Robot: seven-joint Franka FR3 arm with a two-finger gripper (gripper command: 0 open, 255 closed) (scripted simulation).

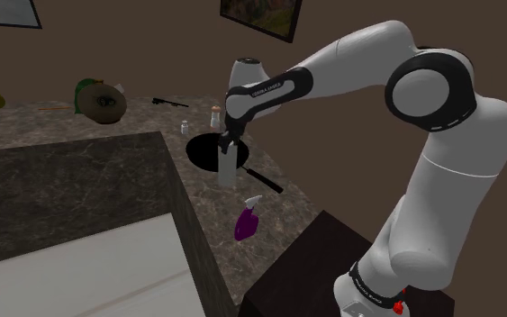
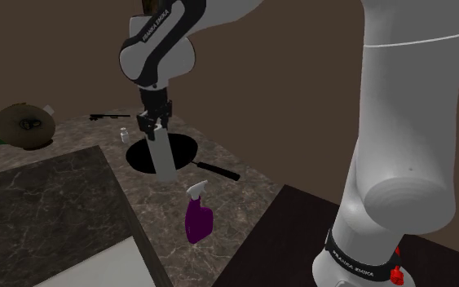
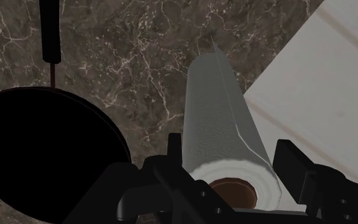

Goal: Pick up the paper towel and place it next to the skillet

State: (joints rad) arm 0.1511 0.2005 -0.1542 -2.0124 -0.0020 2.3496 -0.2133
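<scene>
Pincer [image 2: 154, 122] points down from outstretched arm [image 2: 415, 122], clasping upright paper towel [image 2: 165, 159].

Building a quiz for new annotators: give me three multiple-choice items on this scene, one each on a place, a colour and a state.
1. Where is the spray bottle? A on the counter, between the skillet and the stand; B inside the skillet; C on the stand.
2. What colour is its body? A green; B red; C purple.
3. How is the paper towel? A flat on the counter; B upright, clasped by the hand; C standing apart from the hand.
Answers: A, it lies on the counter short of the stand; C, its body is purple; B, both fingers press the roll's sides.
</scene>
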